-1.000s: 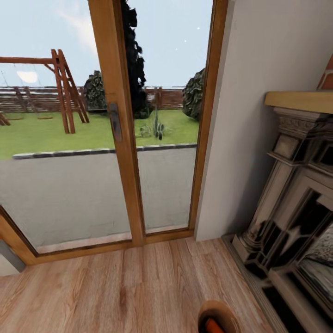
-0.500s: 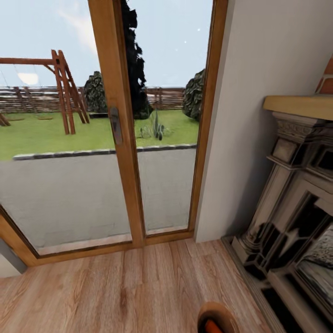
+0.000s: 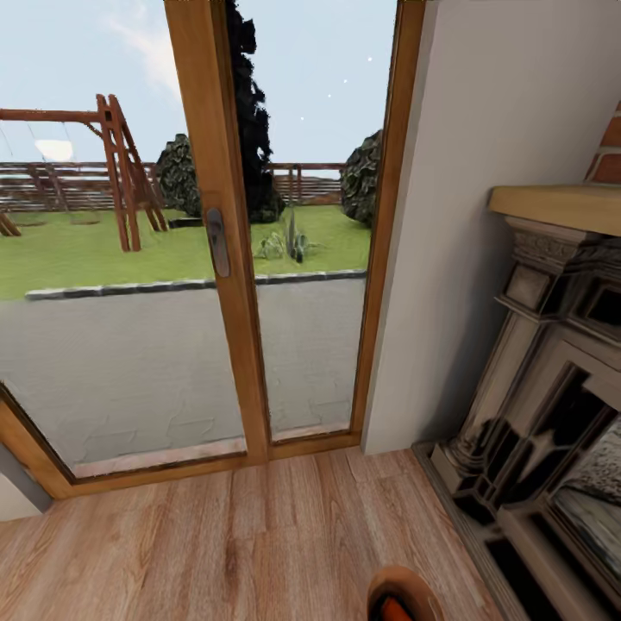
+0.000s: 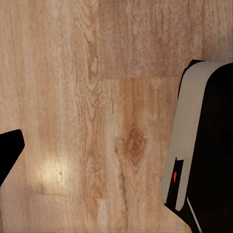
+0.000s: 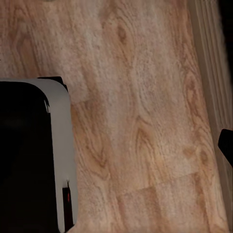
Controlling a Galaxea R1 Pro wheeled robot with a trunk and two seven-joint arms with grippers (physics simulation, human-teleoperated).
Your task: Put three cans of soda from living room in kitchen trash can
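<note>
Head view: I see the round tan-brown-lined tash can (image 3: 405,595) holding a bright orange soda can (image 3: 395,611); whether either end effector is open or closed I cannot tell.

Floor (image 3: 259,535) of warm light wood planks with visible grain and knots, a soft satin sheen. Garden doors (image 3: 220,259) framed in smooth honey-coloured wood, clear glass panes, a dull grey metal handle (image 3: 217,241). Wall (image 3: 483,172) plain, matt, pale grey. Fireplace (image 3: 535,414) of carved stone, cream and dark, fairly glossy, topped by a smooth pale wooden mantel (image 3: 561,203); rough red brick (image 3: 609,151) above it. At the floor's near edge, the tash can (image 3: 405,595) shows a smooth tan wood-coloured inside holding a bright orange can of soda (image 3: 395,610).
</note>
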